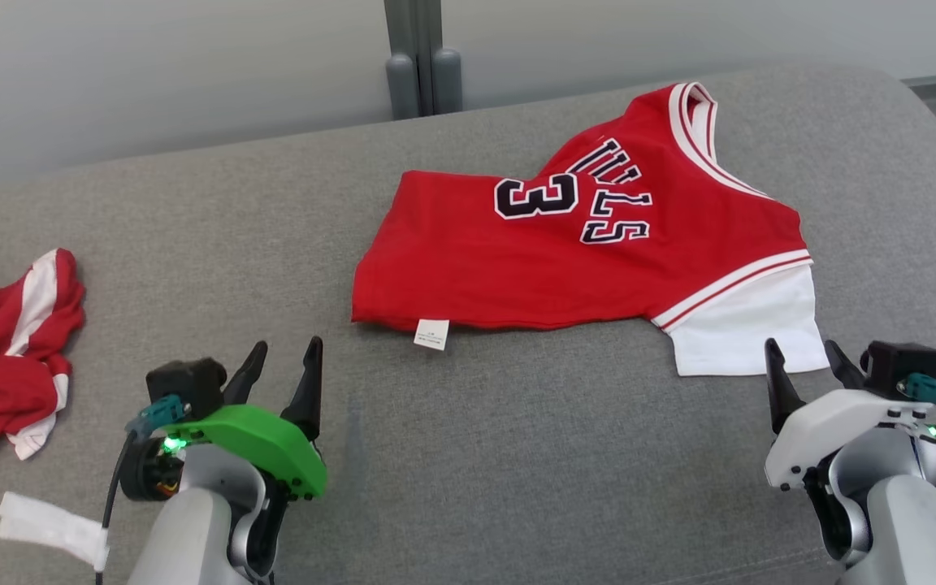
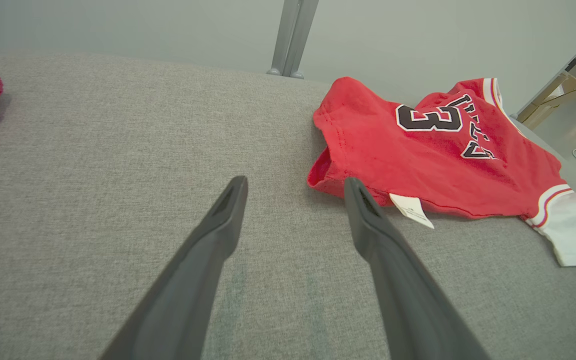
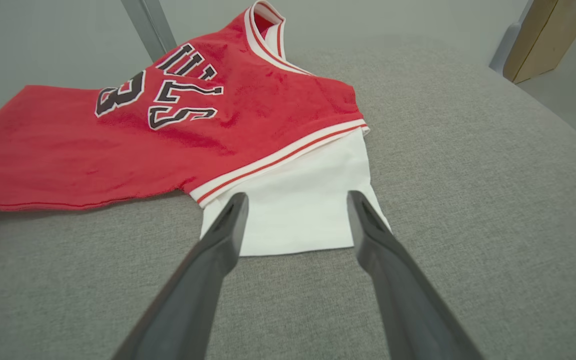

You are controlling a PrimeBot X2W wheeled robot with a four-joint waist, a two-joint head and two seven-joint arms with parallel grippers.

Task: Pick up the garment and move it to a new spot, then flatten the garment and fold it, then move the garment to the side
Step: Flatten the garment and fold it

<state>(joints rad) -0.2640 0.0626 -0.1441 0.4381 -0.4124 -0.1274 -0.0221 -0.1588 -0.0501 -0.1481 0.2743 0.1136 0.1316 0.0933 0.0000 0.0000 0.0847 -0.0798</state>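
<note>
The red jersey (image 1: pixel 574 244) lies toward the far right of the grey cushion (image 1: pixel 517 455), number side up, its white sleeve (image 1: pixel 748 333) nearest me. My right gripper (image 1: pixel 801 348) hovers just short of that sleeve, fingers spread and empty. My left gripper (image 1: pixel 287 345), fingers also spread, is near the hem's label (image 1: pixel 431 334). The collar end may be rucked up. Another red garment (image 1: pixel 5 349) lies at the cushion's left edge.

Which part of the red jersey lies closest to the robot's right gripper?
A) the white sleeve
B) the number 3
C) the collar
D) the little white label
A: the jersey's white sleeve lies just in front of the open right gripper, while the collar is at the far end of the jersey.
</note>
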